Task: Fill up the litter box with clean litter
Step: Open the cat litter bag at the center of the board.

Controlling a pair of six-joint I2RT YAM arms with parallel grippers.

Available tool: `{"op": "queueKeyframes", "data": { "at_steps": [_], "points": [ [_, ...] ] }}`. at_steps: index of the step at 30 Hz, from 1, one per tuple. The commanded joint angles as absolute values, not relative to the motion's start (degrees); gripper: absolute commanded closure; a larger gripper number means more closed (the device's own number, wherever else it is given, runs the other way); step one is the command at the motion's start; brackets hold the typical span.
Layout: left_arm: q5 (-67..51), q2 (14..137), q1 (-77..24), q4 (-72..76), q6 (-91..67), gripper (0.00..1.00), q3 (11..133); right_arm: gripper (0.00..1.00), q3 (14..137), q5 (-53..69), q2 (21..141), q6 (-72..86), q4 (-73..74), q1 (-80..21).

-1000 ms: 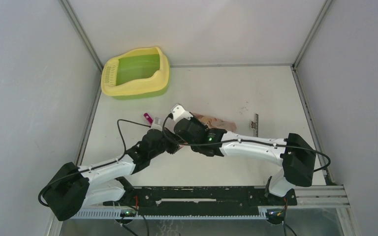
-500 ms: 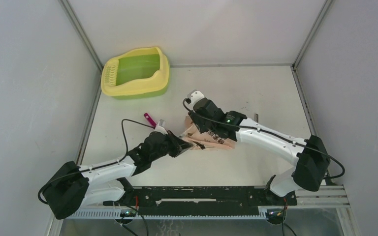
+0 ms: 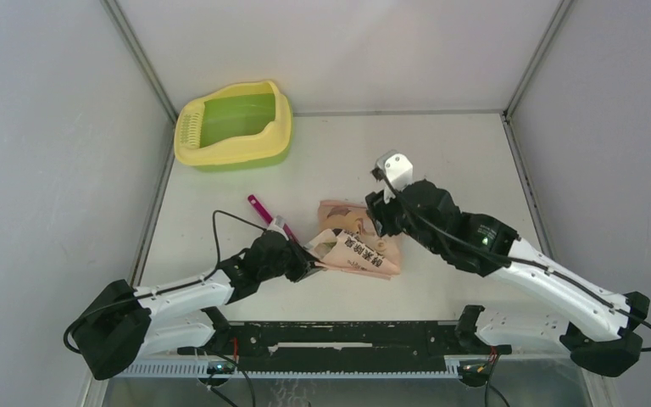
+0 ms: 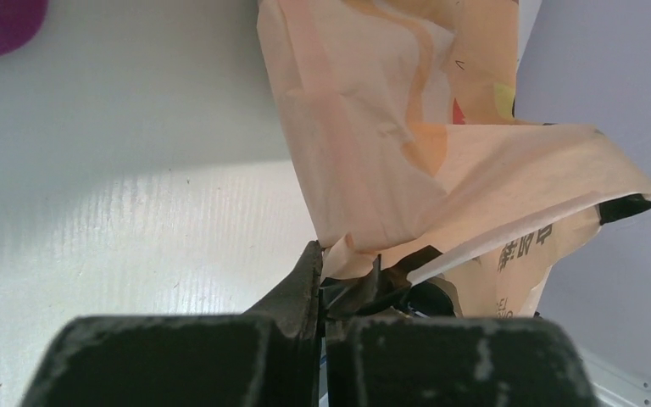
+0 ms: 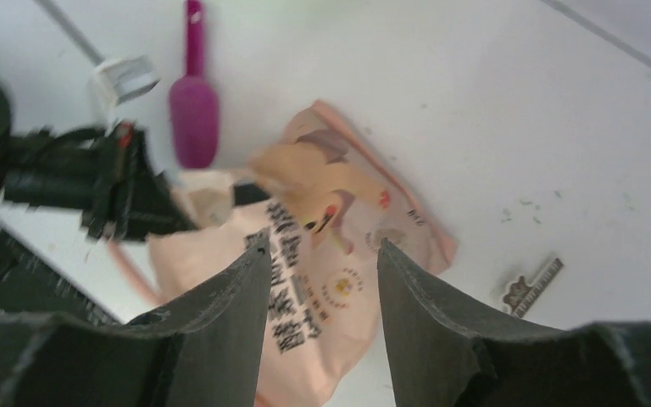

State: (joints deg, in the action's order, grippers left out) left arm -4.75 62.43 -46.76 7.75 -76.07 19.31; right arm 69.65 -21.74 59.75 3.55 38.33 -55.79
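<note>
The left gripper (image 4: 322,275) is clamped tight on a crumpled corner of the pink-orange bag (image 4: 390,127), which lies mid-table. The right gripper (image 5: 322,246) hangs above the bag's far side with its jaws partly apart, gripping nothing. Bare table (image 3: 449,153) lies beyond the bag and to its right, and the magenta scoop (image 3: 258,207) sits just to its left. The litter box (image 3: 237,146) stands in the far left corner, well apart from both arms. Only the right wrist view shows a small ruled strip (image 5: 532,284) near the bag.
</note>
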Motion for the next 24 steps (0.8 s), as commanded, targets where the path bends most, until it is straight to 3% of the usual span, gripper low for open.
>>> {"op": "queueKeyframes", "data": {
  "at_steps": [1,11,24],
  "points": [
    [-7.46,61.01,-47.60,6.66,-74.97,1.00,22.02,0.43,66.78,-22.95,59.60,5.51,45.28,-63.77],
    [-7.36,60.87,-47.90,5.38,-74.50,1.00,24.18,0.42,59.89,-23.69,59.72,3.09,41.60,-74.94],
    [-6.96,60.64,-48.00,4.39,-74.36,1.00,25.55,0.41,57.87,-18.18,60.83,0.20,38.67,-77.49]
  ]
}}
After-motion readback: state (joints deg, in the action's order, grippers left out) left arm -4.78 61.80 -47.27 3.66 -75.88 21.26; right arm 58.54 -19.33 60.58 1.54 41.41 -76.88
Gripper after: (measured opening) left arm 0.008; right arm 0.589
